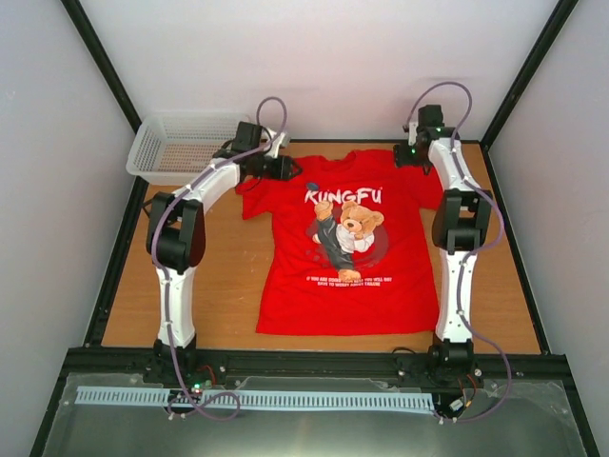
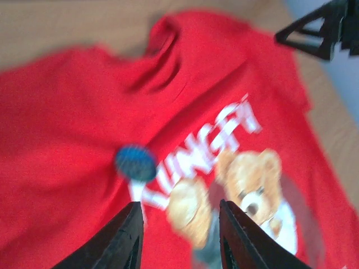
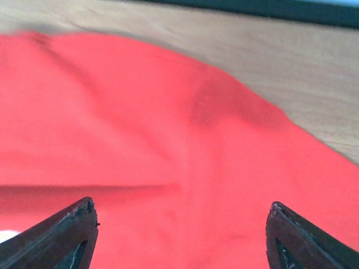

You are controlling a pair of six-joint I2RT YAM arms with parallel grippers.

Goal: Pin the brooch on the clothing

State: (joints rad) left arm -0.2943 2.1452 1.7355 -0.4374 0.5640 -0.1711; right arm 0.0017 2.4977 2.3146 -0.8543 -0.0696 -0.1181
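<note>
The tabletop (image 1: pixel 228 286) is found carrying a red T-shirt (image 1: pixel 295 305), laid flat and face up with its collar toward the far edge; only slight rumpling at the collar and at the sleeve on the left arm's side is noted. A white mesh basket (image 1: pixel 181 148) is recorded beyond that same sleeve, off the T-shirt altogether, and no part for it in the task is apparent. The left end effector (image 1: pixel 278 168) is held over the T-shirt's shoulder on that side; in its wrist view (image 2: pixel 179 207) the fingers are seen parted with nothing between them, so it is judged released. The right end effector (image 1: pixel 411 155) is positioned at the T-shirt's opposite shoulder, and in its wrist view (image 3: pixel 179 207) the fingers are seen spread wide above bare red cloth, gripping nothing. The brooch (image 1: pixel 311 186) is found lying on the T-shirt's chest, just above the first letter of the white lettering (image 1: pixel 343 196) and below the collar, free of both end effectors. Placement on the garment is therefore judged done. Whether the pin is actually passed through the cloth and fastened cannot be told from these views; that check is considered the only item left.
</note>
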